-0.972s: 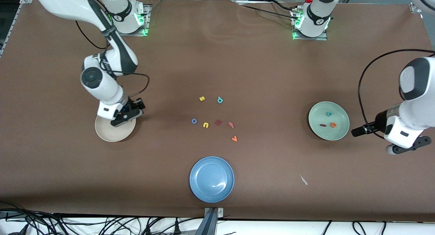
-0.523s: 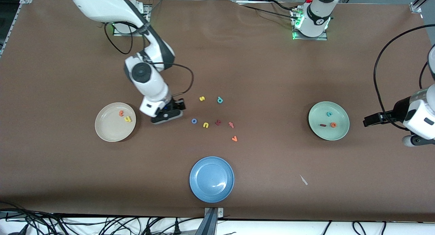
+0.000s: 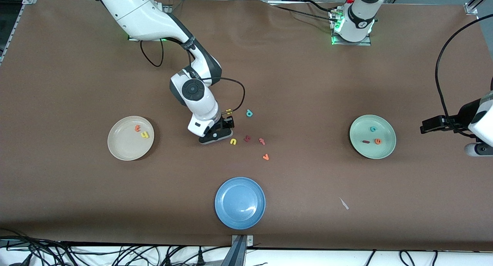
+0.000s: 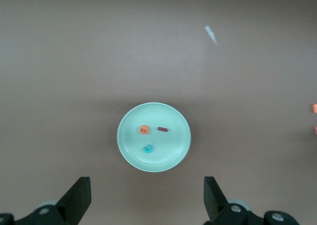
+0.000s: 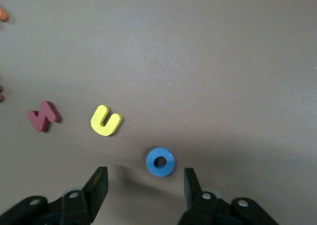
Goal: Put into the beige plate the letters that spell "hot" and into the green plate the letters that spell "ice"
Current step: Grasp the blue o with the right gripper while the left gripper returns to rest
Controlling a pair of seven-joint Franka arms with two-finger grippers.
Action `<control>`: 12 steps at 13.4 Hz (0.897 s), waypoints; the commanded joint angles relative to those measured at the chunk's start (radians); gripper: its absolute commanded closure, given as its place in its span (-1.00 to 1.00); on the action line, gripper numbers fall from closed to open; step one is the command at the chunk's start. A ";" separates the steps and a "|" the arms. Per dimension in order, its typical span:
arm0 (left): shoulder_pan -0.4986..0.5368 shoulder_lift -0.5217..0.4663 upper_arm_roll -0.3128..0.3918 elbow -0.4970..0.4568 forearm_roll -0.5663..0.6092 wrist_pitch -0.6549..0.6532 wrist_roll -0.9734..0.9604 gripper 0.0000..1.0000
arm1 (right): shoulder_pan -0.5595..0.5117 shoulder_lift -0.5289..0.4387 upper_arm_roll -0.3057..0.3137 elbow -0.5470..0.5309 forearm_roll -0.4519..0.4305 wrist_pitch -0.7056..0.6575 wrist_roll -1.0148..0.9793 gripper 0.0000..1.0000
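The blue o (image 5: 160,162) lies on the table just ahead of my right gripper (image 5: 144,179), which hangs low over it, open, with nothing between its fingers. In the front view that gripper (image 3: 215,137) hides the o. The beige plate (image 3: 122,147) holds the orange t (image 3: 137,128) and the yellow h (image 3: 145,134). On the green plate (image 3: 386,149) lie the teal c (image 3: 373,129), the orange e (image 3: 378,141) and the dark red i (image 3: 366,141). My left gripper (image 4: 146,200) waits open and empty beside the green plate (image 4: 173,148), at the left arm's end of the table.
Beside the o lie a yellow u (image 3: 233,141), a dark red zigzag letter (image 3: 247,138), a salmon f-like letter (image 3: 262,141), an orange v (image 3: 265,156), a teal p (image 3: 249,112) and a yellow s (image 3: 229,112). A blue plate (image 3: 240,216) sits near the front edge, with a white scrap (image 3: 344,203) beside it.
My right arm has swung from over the beige plate to the blue o, uncovering the t and h in the plate. The left arm has drawn back toward its end of the table.
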 commanded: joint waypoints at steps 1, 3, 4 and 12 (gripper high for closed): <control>-0.001 -0.057 -0.012 0.001 -0.035 -0.023 0.016 -1.00 | 0.011 0.025 -0.011 0.027 -0.035 0.001 0.012 -0.33; -0.001 -0.057 -0.039 -0.001 -0.033 -0.023 0.016 -1.00 | 0.013 0.029 -0.011 0.027 -0.035 0.002 0.012 -0.31; -0.001 -0.057 -0.041 -0.001 -0.033 -0.023 0.018 -1.00 | 0.013 0.037 -0.012 0.027 -0.037 0.008 0.014 -0.31; -0.192 -0.097 0.151 -0.005 -0.038 -0.028 0.030 -1.00 | 0.014 0.054 -0.012 0.019 -0.073 0.061 0.002 0.39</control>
